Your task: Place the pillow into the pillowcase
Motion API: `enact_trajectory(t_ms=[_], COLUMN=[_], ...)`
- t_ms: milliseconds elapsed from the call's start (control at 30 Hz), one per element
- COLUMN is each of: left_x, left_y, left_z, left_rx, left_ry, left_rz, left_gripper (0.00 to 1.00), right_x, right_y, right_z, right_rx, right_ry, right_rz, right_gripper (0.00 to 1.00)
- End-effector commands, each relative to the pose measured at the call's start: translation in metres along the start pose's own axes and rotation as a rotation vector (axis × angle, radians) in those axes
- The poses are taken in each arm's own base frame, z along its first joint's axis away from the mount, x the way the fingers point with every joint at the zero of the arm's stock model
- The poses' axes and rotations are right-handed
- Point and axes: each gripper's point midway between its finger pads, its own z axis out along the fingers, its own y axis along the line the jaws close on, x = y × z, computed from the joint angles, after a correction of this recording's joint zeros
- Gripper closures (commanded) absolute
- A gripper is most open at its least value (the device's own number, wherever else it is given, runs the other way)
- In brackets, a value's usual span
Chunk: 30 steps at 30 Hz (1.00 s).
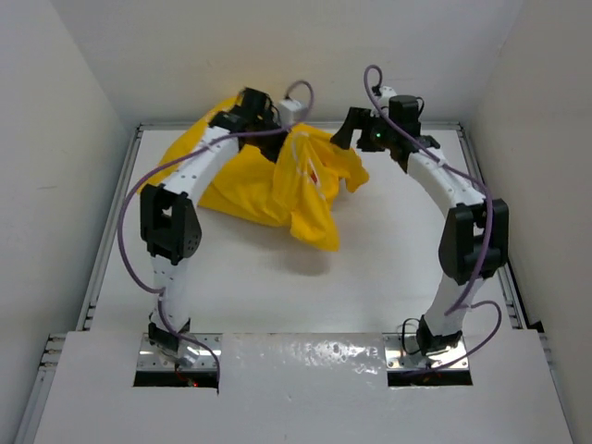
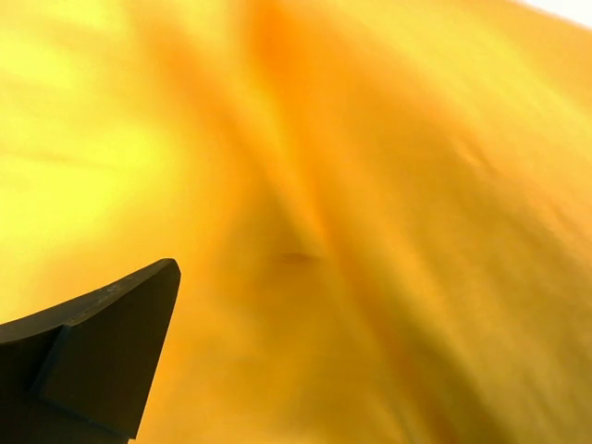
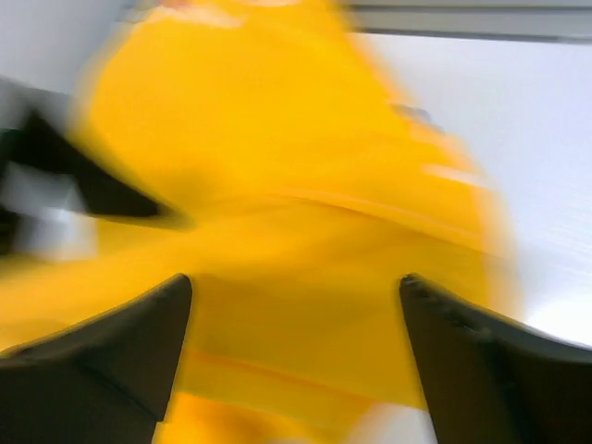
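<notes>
**Case bunched at the far side, pillow out of sight**

The pillowcase (image 1: 268, 180) is crumpled and partly raised off the bench (image 1: 370, 277), directly under the left pincer (image 1: 254, 102) and just left of the right pincer (image 1: 351, 129). The right pincer is released: its jaws stand well apart with the yellow cloth just ahead of them, none caught between. The left wrist view shows a single finger (image 2: 111, 342) against blurred cloth, so I cannot tell whether that pincer grips.

The pillow is not visible anywhere. The case bulges beneath the left pincer, so the pillow may be inside it, but that is a guess. The step looks like settling or regripping the case. The next move calls for finding its open edge.
</notes>
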Motion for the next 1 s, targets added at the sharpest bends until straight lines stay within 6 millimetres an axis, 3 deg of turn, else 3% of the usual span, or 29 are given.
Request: enact_trajectory(t_ms=[0,33,67,133,167,200,233,267,300,333,400,433,467,500,533,567,600,633,667,700,767,800,833,900,967], left_x=[-0.084,-0.084,-0.08,-0.069,-0.064,-0.055,-0.052,-0.047,-0.042,-0.035,-0.018,-0.013,0.001,0.003,0.005,-0.012,-0.005,-0.006,-0.03,-0.029,-0.047,-0.052,-0.046,-0.045,-0.017], left_y=[0.032,0.036,0.048,0.055,0.064,0.069,0.069,0.069,0.066,0.059,0.056,0.055,0.061,0.069,0.083,0.097,0.111,0.123,0.129,0.131,0.126,0.123,0.121,0.112,0.115], left_z=[-0.106,-0.118,-0.125,-0.134,-0.14,-0.139,-0.141,-0.137,-0.133,-0.122,-0.101,-0.091,-0.077,-0.076,-0.089,-0.095,-0.101,-0.129,-0.142,-0.149,-0.16,-0.159,-0.144,-0.121,-0.105], left_rx=[-0.19,-0.245,-0.329,-0.402,-0.466,-0.49,-0.496,-0.49,-0.474,-0.44,-0.441,-0.526,-0.569,-0.659,-0.838,-0.979,-1.087,-1.275,-1.382,-1.437,-1.471,-1.447,-1.339,-1.183,-1.143], left_ry=[-0.255,-0.252,-0.233,-0.207,-0.187,-0.161,-0.148,-0.125,-0.103,-0.076,0.031,0.117,0.208,0.25,0.329,0.274,0.327,0.373,0.312,0.32,0.25,0.225,0.25,0.213,0.306], left_rz=[0.084,0.124,0.125,0.141,0.14,0.147,0.166,0.175,0.183,0.199,0.264,0.322,0.372,0.392,0.423,0.427,0.459,0.458,0.503,0.517,0.53,0.53,0.563,0.561,0.59], left_gripper=[0.0,0.0,0.0,0.0,0.0,0.07,0.42,0.81,1.0,1.0,1.0,0.89,0.82,0.75,0.73,0.68,0.63,0.49,0.45,0.44,0.43,0.43,0.43,0.43,0.42], right_x=[0.004,0.001,-0.017,-0.025,-0.021,-0.017,-0.022,0.001,0.011,0.009,0.035,0.041,0.047,0.054,0.065,0.069,0.073,0.079,0.084,0.09,0.098,0.097,0.107,0.109,0.117], right_y=[-0.103,-0.112,-0.11,-0.106,-0.102,-0.09,-0.077,-0.077,-0.059,-0.049,-0.016,-0.002,0.017,0.026,0.027,0.038,0.036,0.03,0.026,0.021,0.023,0.028,0.039,0.052,0.061], right_z=[-0.029,-0.036,-0.04,-0.052,-0.055,-0.056,-0.065,-0.067,-0.066,-0.066,-0.075,-0.08,-0.079,-0.08,-0.079,-0.08,-0.079,-0.078,-0.077,-0.077,-0.073,-0.07,-0.069,-0.062,-0.055], right_rx=[0.445,0.476,0.48,0.484,0.466,0.401,0.375,0.355,0.263,0.215,0.097,0.046,-0.012,-0.035,-0.026,-0.038,-0.023,0.007,0.023,0.041,0.024,-0.006,-0.078,-0.152,-0.163], right_ry=[0.112,0.118,0.092,0.103,0.119,0.137,0.117,0.149,0.158,0.116,0.11,0.065,0.055,0.048,0.043,0.039,0.039,0.045,0.058,0.083,0.117,0.105,0.121,0.078,0.077], right_rz=[0.03,0.039,0.019,-0.032,-0.051,-0.074,-0.102,-0.084,-0.084,-0.111,-0.112,-0.137,-0.15,-0.169,-0.183,-0.204,-0.194,-0.177,-0.156,-0.135,-0.108,-0.103,-0.091,-0.083,-0.088], right_gripper=[0.02,0.01,0.01,0.01,0.13,0.46,0.99,1.0,1.0,0.96,0.66,0.4,0.3,0.25,0.22,0.21,0.21,0.22,0.22,0.22,0.21,0.2,0.19,0.13,0.11])
